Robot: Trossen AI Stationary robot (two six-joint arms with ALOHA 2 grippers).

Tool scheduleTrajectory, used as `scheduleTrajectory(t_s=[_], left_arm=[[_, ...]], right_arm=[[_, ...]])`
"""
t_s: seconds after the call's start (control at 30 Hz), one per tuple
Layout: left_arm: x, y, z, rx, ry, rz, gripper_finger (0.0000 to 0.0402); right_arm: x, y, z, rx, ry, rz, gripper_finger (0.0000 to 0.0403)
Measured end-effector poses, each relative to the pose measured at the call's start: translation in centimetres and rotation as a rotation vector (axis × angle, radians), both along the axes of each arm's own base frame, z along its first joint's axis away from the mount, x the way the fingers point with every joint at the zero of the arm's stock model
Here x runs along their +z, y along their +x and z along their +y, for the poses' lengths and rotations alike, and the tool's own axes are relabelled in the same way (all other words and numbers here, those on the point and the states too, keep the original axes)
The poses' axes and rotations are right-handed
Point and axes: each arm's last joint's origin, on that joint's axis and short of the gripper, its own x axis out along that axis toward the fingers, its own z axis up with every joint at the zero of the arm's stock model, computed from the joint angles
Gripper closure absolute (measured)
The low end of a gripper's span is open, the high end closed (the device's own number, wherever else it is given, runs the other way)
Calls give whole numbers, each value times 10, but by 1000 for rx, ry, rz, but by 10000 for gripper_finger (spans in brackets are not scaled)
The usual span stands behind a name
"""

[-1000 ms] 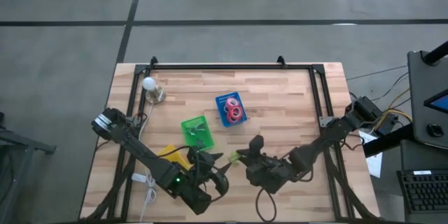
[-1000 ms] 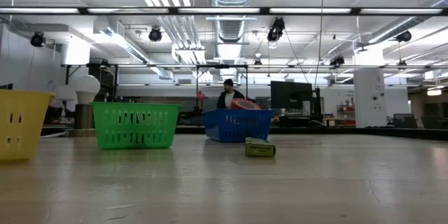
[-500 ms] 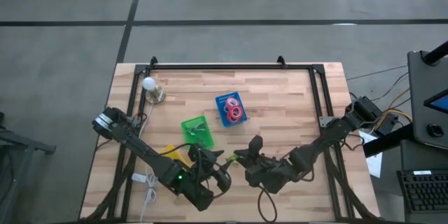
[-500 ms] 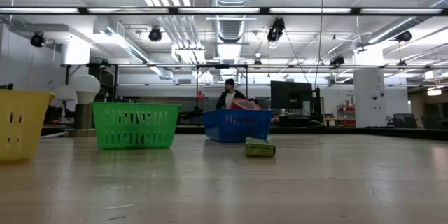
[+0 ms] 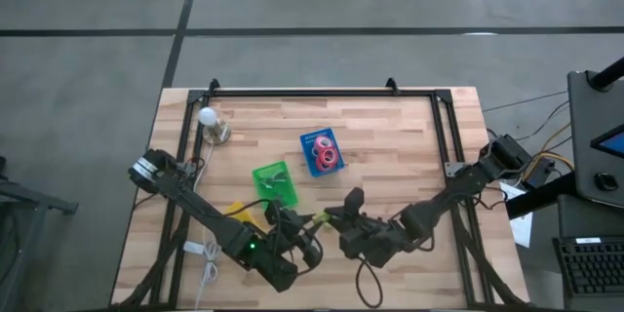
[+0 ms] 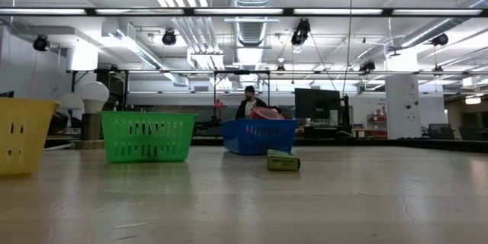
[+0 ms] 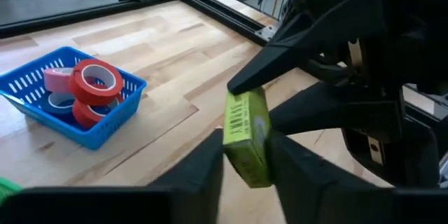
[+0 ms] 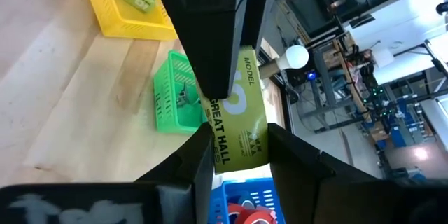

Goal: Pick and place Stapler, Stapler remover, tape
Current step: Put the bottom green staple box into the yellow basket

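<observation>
Now both claws (image 7: 246,155) (image 8: 234,155) grip green box (image 7: 246,136), long axis between them.

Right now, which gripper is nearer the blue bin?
Right. The right gripper sits below the blue bin, slightly right; the left gripper lies a little farther, beside the green bin.

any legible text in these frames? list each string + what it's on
"MODEL" – on the yellow-green box between both grippers, right wrist view.
"GREAT HALL" – same box, black letters along its face.
Smaller black print on the box's side, left wrist view – too blurred to read.
Label on the second box in the yellow bin – too small to read.
"5" and "MAX" – also on the held box, right wrist view.
</observation>
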Motion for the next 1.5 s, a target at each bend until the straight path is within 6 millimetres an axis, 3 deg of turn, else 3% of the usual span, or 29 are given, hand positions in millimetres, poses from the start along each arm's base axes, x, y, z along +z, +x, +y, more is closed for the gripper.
scheduleTrajectory(t_s=[0.17,0.37,0.6,0.83,0.9,1.07,1.27,1.5], left_arm=[[1,0,0,-6,29,10,359],[-1,-1,1,-12,73,37,359],[3,-12,5,-11,54,82,325],[0,-34,7,-44,-71,244,392],[-3,-40,7,-8,-111,263,396],[-3,-42,5,-7,-123,257,379],[-15,-32,5,-170,-13,328,352],[-42,-11,21,-379,24,344,260]], right_arm=[[-1,1,-2,-16,11,-5,277],[-2,1,-3,-36,61,-26,228],[-8,-5,-4,-61,75,14,170],[-20,-13,-5,-105,116,58,148],[-25,-15,-6,-114,148,71,147],[-45,-21,-8,-20,288,198,149],[-65,-27,-13,-1,433,261,145],[-79,-37,-17,-66,484,275,145]])
